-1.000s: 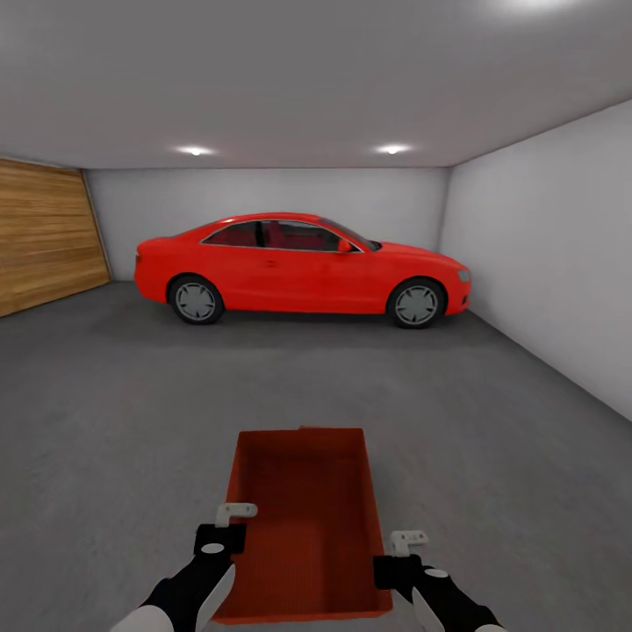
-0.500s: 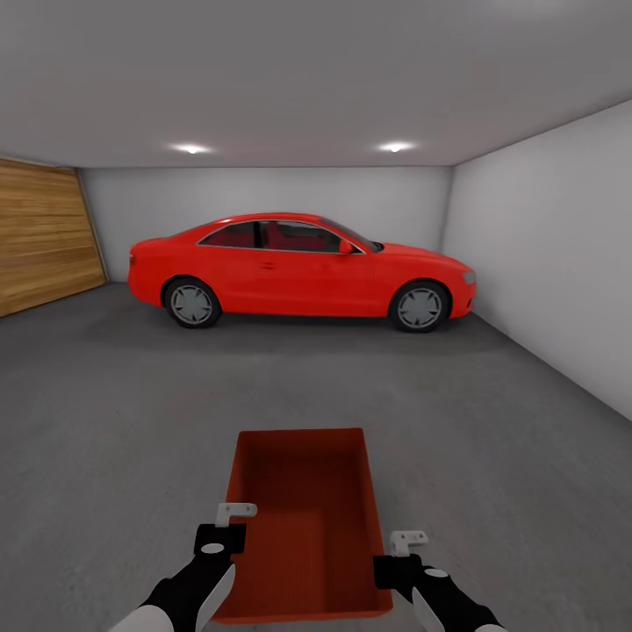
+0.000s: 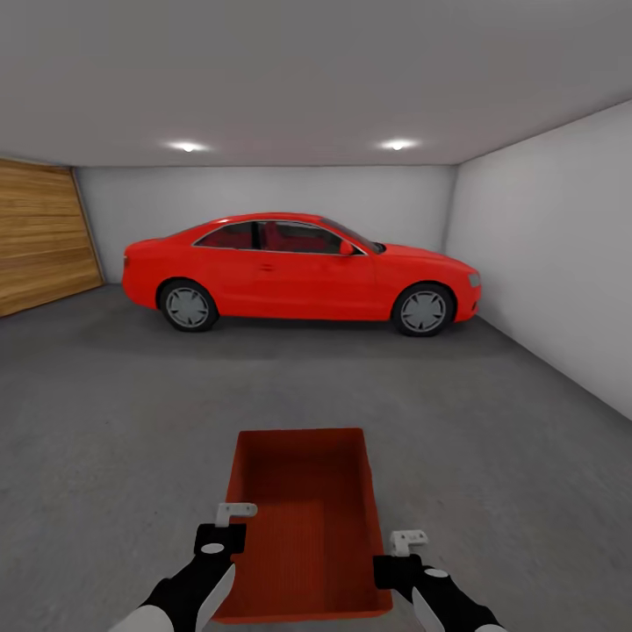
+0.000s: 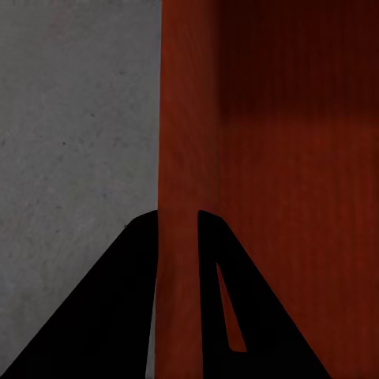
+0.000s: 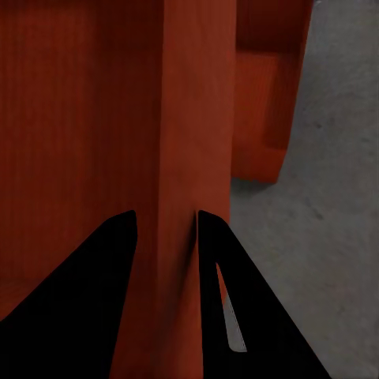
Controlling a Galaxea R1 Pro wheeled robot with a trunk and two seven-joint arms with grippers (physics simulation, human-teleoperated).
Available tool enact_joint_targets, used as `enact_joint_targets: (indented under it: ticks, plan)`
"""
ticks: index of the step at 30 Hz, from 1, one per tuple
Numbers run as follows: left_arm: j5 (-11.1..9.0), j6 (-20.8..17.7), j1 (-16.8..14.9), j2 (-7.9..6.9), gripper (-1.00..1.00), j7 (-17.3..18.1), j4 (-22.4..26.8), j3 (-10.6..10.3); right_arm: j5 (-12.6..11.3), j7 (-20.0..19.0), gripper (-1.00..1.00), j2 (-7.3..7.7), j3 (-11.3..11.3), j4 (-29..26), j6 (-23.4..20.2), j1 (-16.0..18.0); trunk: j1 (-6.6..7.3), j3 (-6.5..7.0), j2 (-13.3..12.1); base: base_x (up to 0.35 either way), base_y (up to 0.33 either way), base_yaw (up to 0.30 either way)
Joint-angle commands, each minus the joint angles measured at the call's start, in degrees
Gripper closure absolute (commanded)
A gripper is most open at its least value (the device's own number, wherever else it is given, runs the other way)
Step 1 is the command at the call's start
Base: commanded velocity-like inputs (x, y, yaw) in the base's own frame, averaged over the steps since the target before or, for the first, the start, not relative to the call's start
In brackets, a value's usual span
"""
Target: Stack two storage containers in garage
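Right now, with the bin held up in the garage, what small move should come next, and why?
Probably line the held container up over the other one on the floor, to stack it on top. The left gripper and right gripper each clamp a side wall of it, the robot is already in the garage, and the red car stands well ahead.

A red car (image 3: 298,272) stands side-on before the white back wall (image 3: 263,193), a wood-plank door (image 3: 39,233) at left.
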State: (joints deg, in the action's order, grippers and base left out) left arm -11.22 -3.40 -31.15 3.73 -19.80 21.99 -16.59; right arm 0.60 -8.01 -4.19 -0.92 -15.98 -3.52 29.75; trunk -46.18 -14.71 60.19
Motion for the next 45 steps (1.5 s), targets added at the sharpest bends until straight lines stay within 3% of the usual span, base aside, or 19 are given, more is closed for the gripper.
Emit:
enact_joint_targets:
  ticks: [1,40,45]
  plan:
    - [-1.7,-0.4,0.0,-0.12,1.00,-0.6,-1.5,-1.5,-0.2,-0.4,1.00,0.06,0.2,-1.9,3.8,0.0,-0.04,-0.07,0.0,0.340,0.000,0.000]
    - [-1.6,-0.4,0.0,-0.21,1.00,-0.5,-1.4,-1.5,-0.2,-0.4,1.00,0.06,0.2,-1.9,3.8,0.0,-0.04,-0.07,0.0,0.340,0.000,0.000]
    - [-1.7,-0.4,0.0,-0.13,1.00,-0.5,-1.4,-1.5,-0.2,-0.4,1.00,0.06,0.2,-1.9,3.8,0.0,-0.04,0.07,0.0,0.108,0.000,-0.096]
